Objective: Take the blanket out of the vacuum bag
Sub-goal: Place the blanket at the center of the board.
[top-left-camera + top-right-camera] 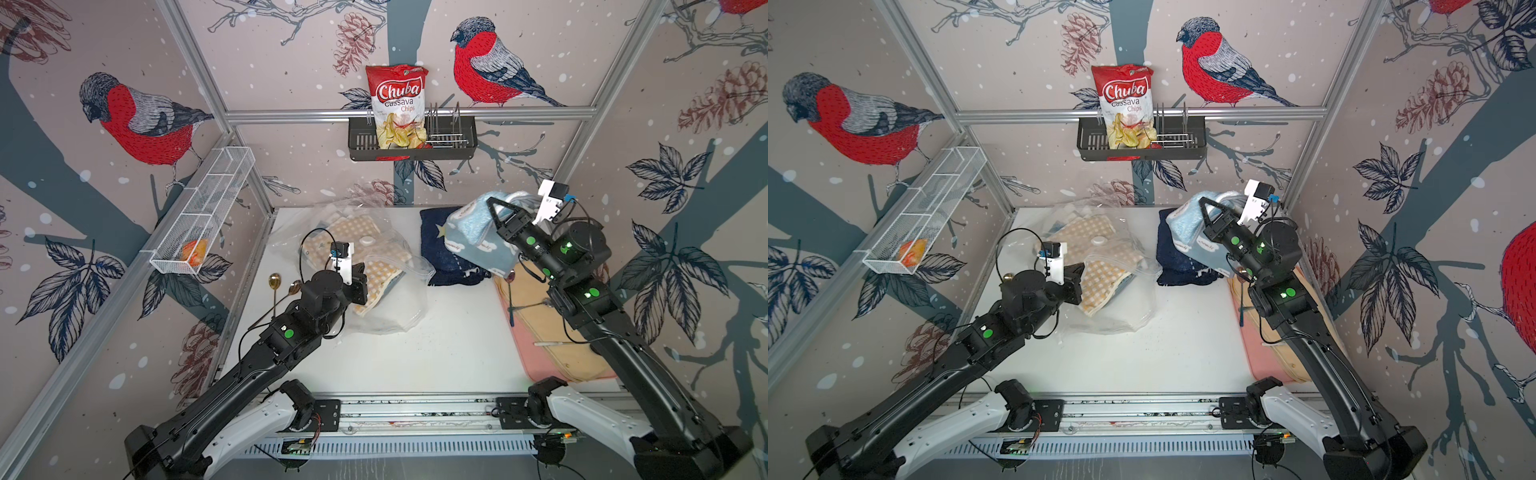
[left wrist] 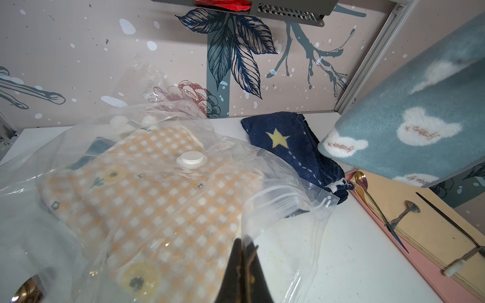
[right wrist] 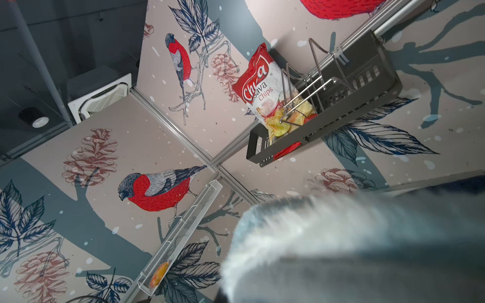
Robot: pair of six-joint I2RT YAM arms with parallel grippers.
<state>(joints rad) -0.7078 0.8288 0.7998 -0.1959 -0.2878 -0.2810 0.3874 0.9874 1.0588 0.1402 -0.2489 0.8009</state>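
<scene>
Left jaws pinched shut on crinkly clear vacuum bag (image 2: 286, 207) near its zip edge, right jaws clamping raised pale-blue bear blanket (image 1: 473, 245), bag lying on tabletop (image 1: 436, 345), white valve cap (image 2: 191, 158) upward, checked orange blanket (image 2: 157, 199) inside.

Left hand (image 2: 242, 246) tight on vacuum bag (image 2: 288, 210) plastic, checkered blanket (image 2: 157, 204) inside.

Black jointed arms (image 1: 257, 365) on white base links (image 1: 249, 424); green round stickers (image 1: 288, 333) at joints; looping black cables (image 1: 309, 235); white wrist camera brackets (image 1: 547, 203); black triangular-framed right tool (image 1: 492, 203).
</scene>
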